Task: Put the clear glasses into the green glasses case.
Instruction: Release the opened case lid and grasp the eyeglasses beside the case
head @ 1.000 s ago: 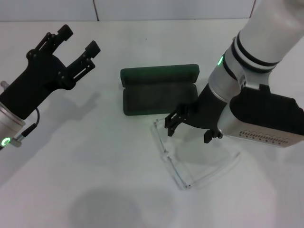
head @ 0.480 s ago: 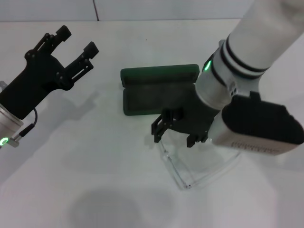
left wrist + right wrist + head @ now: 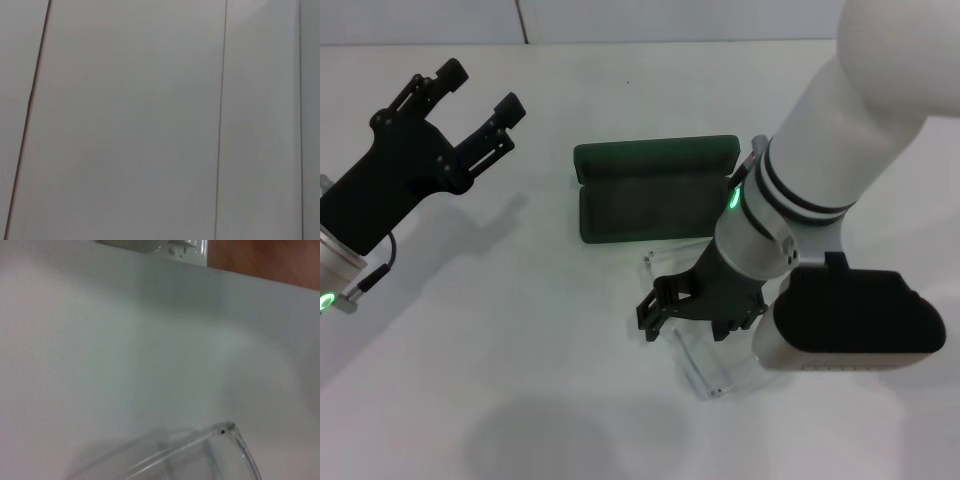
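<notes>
From the head view, the right claw (image 3: 687, 313) hangs spread over the clear glasses (image 3: 705, 368) on the white bench (image 3: 520, 340), just in front of the open green glasses case (image 3: 655, 200); the left claw (image 3: 470, 100) sits spread, well apart. The right wrist view shows a hinge corner of the glasses (image 3: 220, 450) resting on the bench.

A bare test-bench setting is suggested by the plain white tabletop (image 3: 570, 330) and pale panelled wall (image 3: 150, 120) behind.

The left wrist view shows only a pale grey-white panelled surface (image 3: 135, 125). A thin dark seam (image 3: 220, 120) runs nearly straight across it, and a second, slanted seam (image 3: 27, 120) crosses near one edge.
</notes>
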Controlling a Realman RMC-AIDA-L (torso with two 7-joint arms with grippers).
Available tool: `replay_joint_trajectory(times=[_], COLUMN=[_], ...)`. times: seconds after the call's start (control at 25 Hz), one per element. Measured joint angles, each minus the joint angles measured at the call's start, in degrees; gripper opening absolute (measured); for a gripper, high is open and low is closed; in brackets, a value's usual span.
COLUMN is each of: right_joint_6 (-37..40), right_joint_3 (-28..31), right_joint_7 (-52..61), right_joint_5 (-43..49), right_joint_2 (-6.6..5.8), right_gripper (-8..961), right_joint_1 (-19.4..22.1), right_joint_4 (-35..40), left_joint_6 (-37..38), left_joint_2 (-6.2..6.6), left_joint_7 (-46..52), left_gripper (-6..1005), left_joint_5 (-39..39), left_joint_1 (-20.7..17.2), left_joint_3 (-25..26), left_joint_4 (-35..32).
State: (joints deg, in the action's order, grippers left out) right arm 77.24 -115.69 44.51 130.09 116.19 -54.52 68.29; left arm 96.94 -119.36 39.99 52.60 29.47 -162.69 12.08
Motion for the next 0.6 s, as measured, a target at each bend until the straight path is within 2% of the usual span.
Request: replay_joint_trajectory(times=[0.6], right_joint_6=[-5.82], right_joint_3=[-4.65], right_joint_7=[2.19], right_joint_5=[0.38], right_joint_2=[0.0], right_gripper=[739], right_joint_1=[-0.21], right_joint_4=[-0.73], left_joint_6=[0.01], left_joint_2=[-0.13], left_joint_7=[0.0], left_gripper=[821], left_joint_5=[-0.11], left_joint_1=[-0.61], left_joint_3=[0.0], left_joint_4=[-0.13])
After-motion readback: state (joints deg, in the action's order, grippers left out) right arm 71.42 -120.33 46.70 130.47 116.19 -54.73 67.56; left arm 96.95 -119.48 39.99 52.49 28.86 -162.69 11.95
